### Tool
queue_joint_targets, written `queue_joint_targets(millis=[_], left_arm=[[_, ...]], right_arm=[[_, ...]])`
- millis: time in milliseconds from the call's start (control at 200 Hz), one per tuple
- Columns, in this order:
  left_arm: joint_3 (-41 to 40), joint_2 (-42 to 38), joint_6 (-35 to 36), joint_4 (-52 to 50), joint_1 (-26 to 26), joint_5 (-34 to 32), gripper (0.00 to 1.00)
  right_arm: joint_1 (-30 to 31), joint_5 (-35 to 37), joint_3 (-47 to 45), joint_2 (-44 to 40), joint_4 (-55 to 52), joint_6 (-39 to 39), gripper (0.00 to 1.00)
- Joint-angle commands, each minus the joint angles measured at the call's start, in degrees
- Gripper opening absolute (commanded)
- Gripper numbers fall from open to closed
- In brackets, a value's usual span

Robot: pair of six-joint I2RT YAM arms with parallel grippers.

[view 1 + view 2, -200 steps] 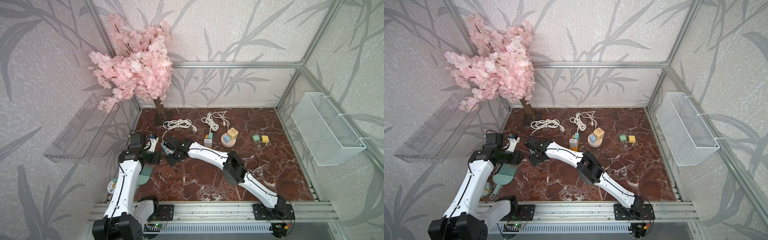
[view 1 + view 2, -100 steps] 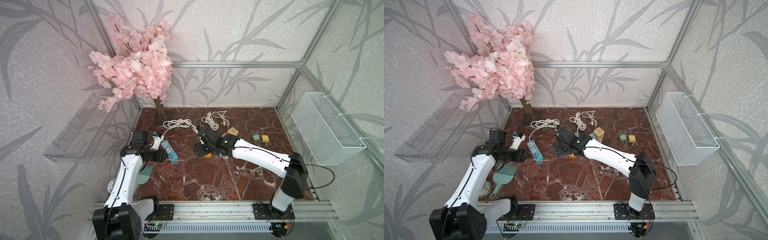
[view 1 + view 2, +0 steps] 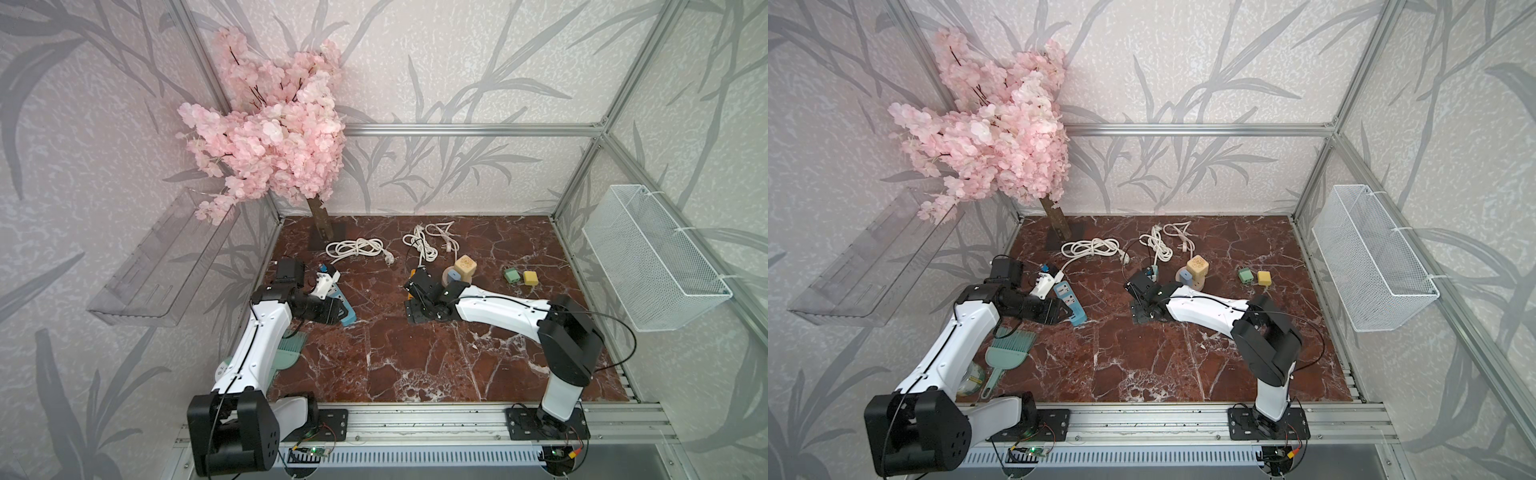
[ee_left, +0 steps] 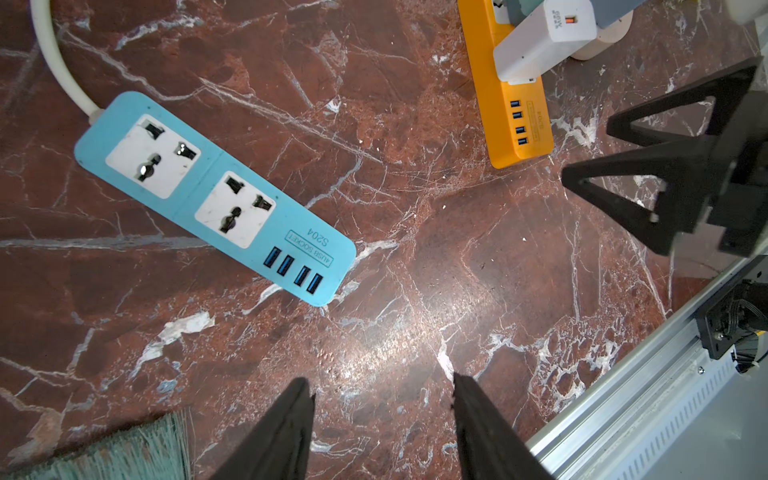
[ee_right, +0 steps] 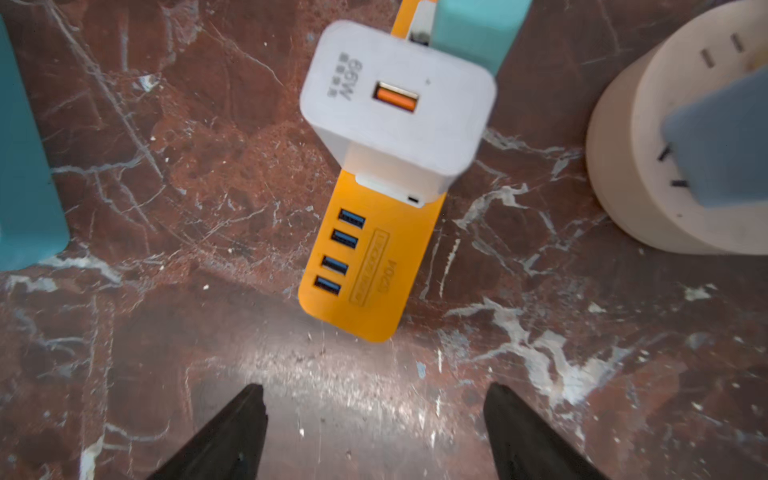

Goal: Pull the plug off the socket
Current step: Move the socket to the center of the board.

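Note:
An orange power strip [image 5: 365, 266] lies on the marble floor with a white charger plug [image 5: 399, 99] standing in its socket and a teal plug [image 5: 478, 29] behind it. My right gripper [image 5: 374, 388] hangs open just short of the strip's USB end, nothing between its fingers; in a top view it [image 3: 409, 301] is mid-floor. A blue power strip [image 4: 216, 199] lies to the left with both sockets bare. My left gripper [image 4: 382, 380] is open over bare floor near that strip's USB end.
A round beige socket [image 5: 648, 166] with a grey-blue plug [image 5: 723, 145] sits beside the orange strip. White cable coils [image 3: 353, 248] lie at the back, small blocks [image 3: 519, 276] to the right, a green brush [image 3: 1009, 353] near the left arm, and a pink tree [image 3: 270, 137] in the corner.
My right arm has swung from the blue strip at the left to the orange strip in the middle, and its jaws have widened. The left gripper moved a little to the right and turned.

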Motion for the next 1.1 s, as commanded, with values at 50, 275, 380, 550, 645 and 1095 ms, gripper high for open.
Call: queue_joint_targets(millis=[50, 275, 380, 550, 645, 1095], left_arm=[[-0.51, -0.97, -0.38, 0.82, -0.07, -0.41, 0.57], [-0.67, -1.06, -0.43, 0.83, -0.03, -0.52, 0.57], [-0.66, -1.23, -0.48, 0.85, -0.07, -0.50, 0.57], [-0.67, -1.50, -0.54, 0.96, -0.04, -0.88, 0.57], [-0.69, -1.55, -0.54, 1.08, -0.02, -0.90, 0.57], [-0.65, -1.67, -0.62, 1.09, -0.05, -1.04, 0.57]], right_arm=[[-0.16, 1.57, 2.78, 3.66, 2.69, 1.91, 0.86], [-0.16, 4.12, 6.09, 8.21, 2.40, 1.18, 0.85], [-0.25, 5.06, 7.09, 9.93, 2.24, 0.51, 0.81], [-0.25, 6.54, 7.34, 11.46, 2.32, -0.14, 0.76], [-0.25, 7.04, 6.92, 11.71, 2.34, -0.01, 0.71], [-0.61, 7.44, 7.03, 13.61, 5.50, -0.32, 0.78]])
